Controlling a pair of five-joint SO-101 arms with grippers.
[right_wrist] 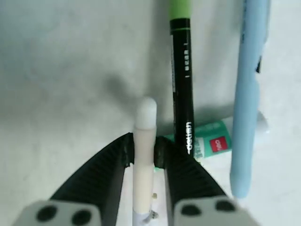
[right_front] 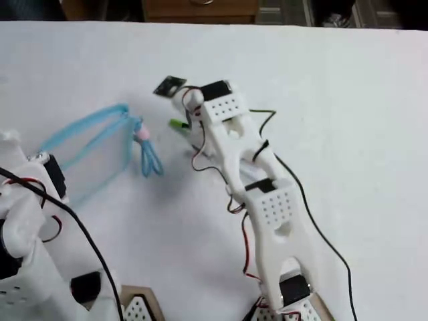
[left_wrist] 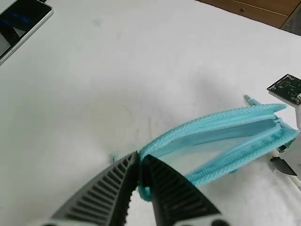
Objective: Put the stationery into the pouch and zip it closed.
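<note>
The pouch (left_wrist: 216,121) lies on the table (left_wrist: 94,70), one end in the left gripper (left_wrist: 139,160); the right gripper (right_wrist: 144,150) holds a pen (right_wrist: 145,122), marker (right_wrist: 182,94) just beside.

Pouch (left_wrist: 221,120) mouth stands open between its zipper rows, bare tabletop (left_wrist: 117,70) beyond it; a black pen (right_wrist: 182,84) and blue pen (right_wrist: 248,94) lie just beside the right end effector (right_wrist: 144,143), crowding one flank of its white pen (right_wrist: 145,122).

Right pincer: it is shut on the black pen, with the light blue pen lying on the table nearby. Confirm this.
Not right. The right pincer is shut on the white pen, not the black pen, which lies free on the table. The right wrist view shows this. The light blue pen does lie on the table nearby.
</note>
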